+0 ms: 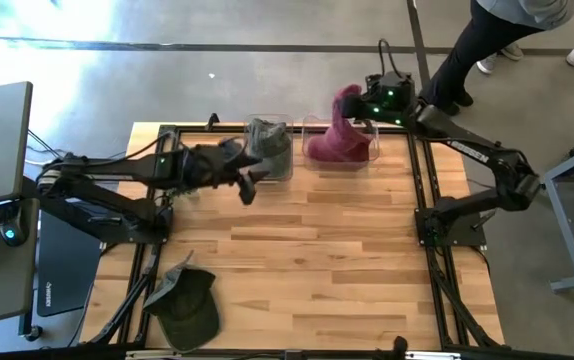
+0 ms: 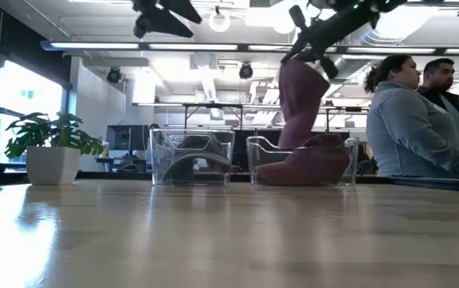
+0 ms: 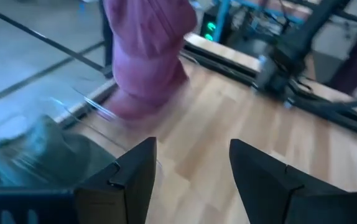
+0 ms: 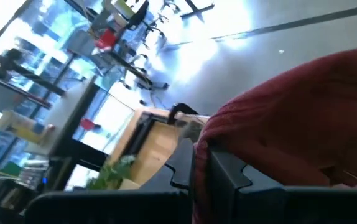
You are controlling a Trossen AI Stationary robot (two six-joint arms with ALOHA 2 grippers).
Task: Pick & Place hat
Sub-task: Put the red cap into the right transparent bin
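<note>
Right gripper (image 1: 362, 103) of mine is clamped on the top of the maroon hat (image 1: 339, 140), holding it up over the right clear bin (image 1: 372, 160) at the upper middle of the high view. In the low view, right of centre, that hat hangs from my fingers as a tall limp column while its lower part already sits slumped inside the bin, so I judge this placement as nearly finished: the cloth is in, only the release and lift-away remain.

Left gripper (image 1: 247, 185) hangs over the table just in front of the left clear bin (image 1: 285, 172), a little left of centre in the high view. Its jaws stand well apart with nothing between them; the left wrist view shows bare wood between the two fingers (image 3: 132, 180). A grey-green hat (image 1: 267, 145) lies in that bin, which I take as one placement done.

On the table (image 1: 317, 260) at the lower left of the high view, close to the front edge, a dark green cap (image 1: 185, 305) lies flat and well apart from both bins. I take it as the piece still to be picked, and my left arm is the nearer one to it.

Two people (image 2: 425, 120) stand beyond the table at the right of the low view, away from the bins.
</note>
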